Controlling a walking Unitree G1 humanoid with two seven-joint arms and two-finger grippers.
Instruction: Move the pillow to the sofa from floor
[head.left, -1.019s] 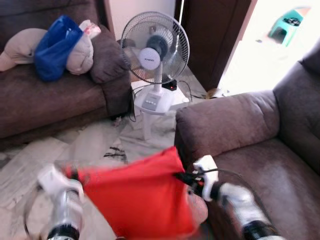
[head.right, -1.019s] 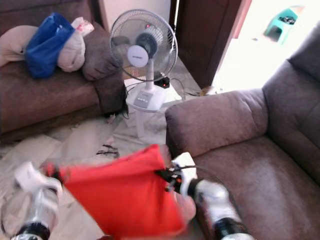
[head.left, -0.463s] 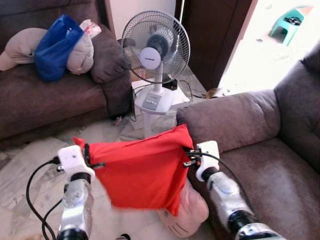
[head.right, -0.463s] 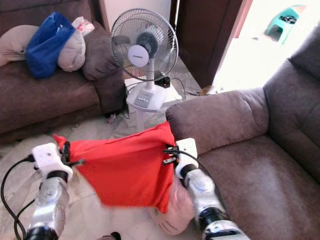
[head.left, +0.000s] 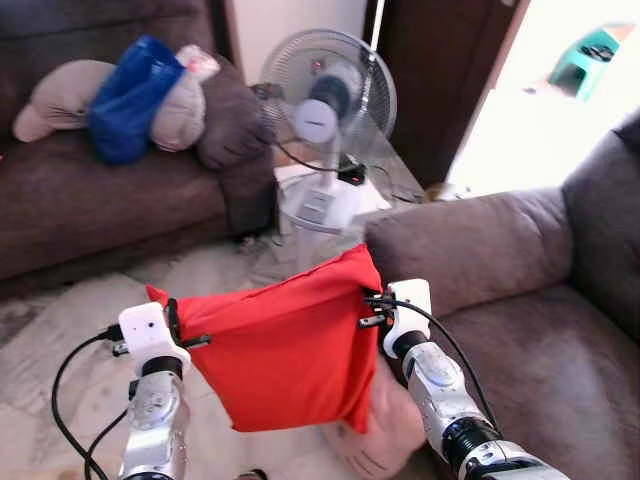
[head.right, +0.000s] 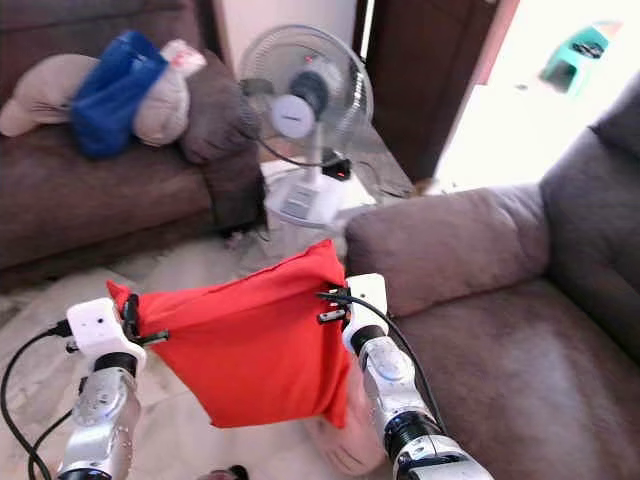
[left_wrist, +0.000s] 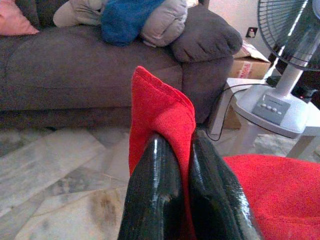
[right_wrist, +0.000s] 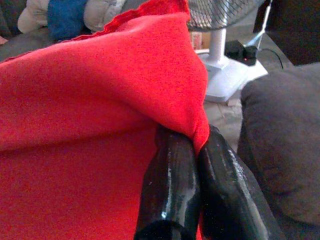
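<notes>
A red pillow (head.left: 285, 345) hangs in the air in front of me, held by its two top corners. My left gripper (head.left: 185, 335) is shut on the left corner; in the left wrist view its black fingers (left_wrist: 155, 195) pinch the red fabric (left_wrist: 160, 115). My right gripper (head.left: 368, 308) is shut on the right corner, and its fingers (right_wrist: 172, 190) clamp the red cloth (right_wrist: 100, 100) in the right wrist view. The brown sofa (head.left: 530, 330) lies to my right, its armrest (head.left: 470, 240) just beyond the right gripper.
A white standing fan (head.left: 325, 120) stands on a small white table ahead. A second brown sofa (head.left: 110, 200) at the back left holds a blue bag (head.left: 130, 85) and beige cushions. A pinkish cushion (head.left: 385, 435) lies on the floor below the pillow. A bright doorway is at the back right.
The pillow was lifted from low and blurred to stretched out between both grippers. The camera has shifted slightly, so the fan and the far sofa sit further right.
</notes>
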